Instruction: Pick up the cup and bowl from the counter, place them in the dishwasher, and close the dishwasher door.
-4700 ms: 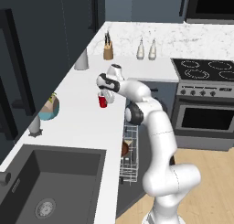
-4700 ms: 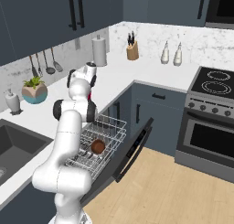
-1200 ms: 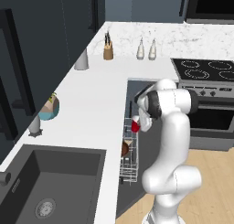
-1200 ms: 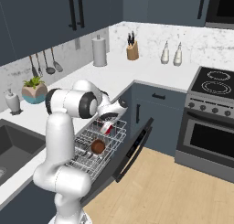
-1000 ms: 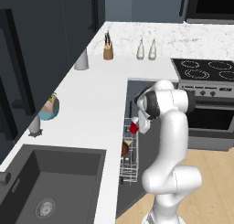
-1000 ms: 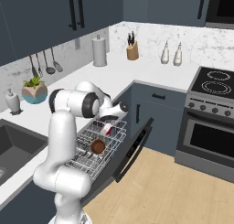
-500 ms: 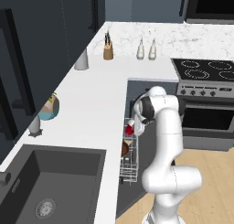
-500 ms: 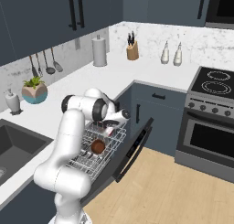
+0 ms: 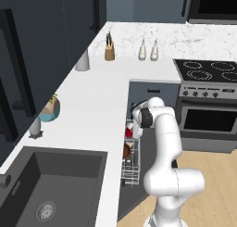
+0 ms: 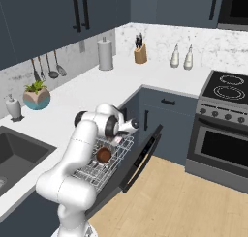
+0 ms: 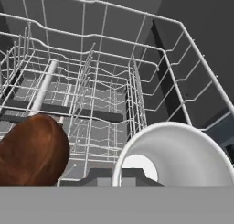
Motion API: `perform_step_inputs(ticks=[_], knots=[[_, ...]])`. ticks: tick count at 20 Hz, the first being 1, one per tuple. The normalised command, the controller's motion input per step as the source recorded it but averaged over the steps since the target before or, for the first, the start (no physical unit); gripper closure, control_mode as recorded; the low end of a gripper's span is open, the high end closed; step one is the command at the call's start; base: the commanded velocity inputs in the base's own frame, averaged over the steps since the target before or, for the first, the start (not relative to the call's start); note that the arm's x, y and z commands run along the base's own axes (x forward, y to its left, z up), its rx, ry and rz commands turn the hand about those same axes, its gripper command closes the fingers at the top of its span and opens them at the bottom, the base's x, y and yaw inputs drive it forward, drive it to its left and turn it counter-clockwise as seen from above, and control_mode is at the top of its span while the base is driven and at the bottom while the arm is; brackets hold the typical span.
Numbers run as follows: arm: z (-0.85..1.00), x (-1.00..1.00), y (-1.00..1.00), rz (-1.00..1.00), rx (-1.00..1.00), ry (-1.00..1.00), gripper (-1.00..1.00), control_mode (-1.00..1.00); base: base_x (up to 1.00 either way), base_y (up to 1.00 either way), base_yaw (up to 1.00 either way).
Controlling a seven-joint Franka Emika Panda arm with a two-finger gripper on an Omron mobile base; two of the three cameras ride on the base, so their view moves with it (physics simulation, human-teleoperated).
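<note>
While my arm reaches down beside the counter (image 9: 92, 110) edge, my gripper (image 9: 131, 130) sits low over the white wire rack (image 11: 137, 81) of the open dishwasher (image 10: 104, 166), fingers pressed together on the cup (image 11: 176, 157). From the hand camera the cup's white rim and inside face the lens (its mouth tips toward the camera, so the cup is tilted rather than upright), and it lies over the near right part of the rack. From the left base camera a patch of the cup's red wall shows at the gripper, just above the rack's top edge. Whether the cup touches the wires I cannot tell. The bowl (image 11: 32, 150) already rests inside the rack, to the left of the cup in the hand camera and near it; the right base camera shows the bowl as a dark reddish-brown round shape among the wires, just below my wrist. The dishwasher door (image 10: 140, 158) hangs open, dropped forward and angled down toward the wooden floor (image 10: 193, 202), with its dark charcoal face away from the rack. A steel oven (image 10: 220, 134) stands to the right of the dishwasher, well apart from my gripper.
</note>
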Motion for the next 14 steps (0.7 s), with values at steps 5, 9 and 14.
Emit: perform_step_inputs(ticks=[5,9,14], knots=[[-0.62,0.09,0.00,0.00,0.00,0.04,1.00,-1.00,0.00,0.00,0.00],[-0.50,0.13,0.02,0.00,0.00,0.04,1.00,-1.00,0.00,0.00,0.00],[-0.08,-0.08,-0.01,0.00,0.00,0.01,-1.00,-1.00,0.00,0.00,0.00]])
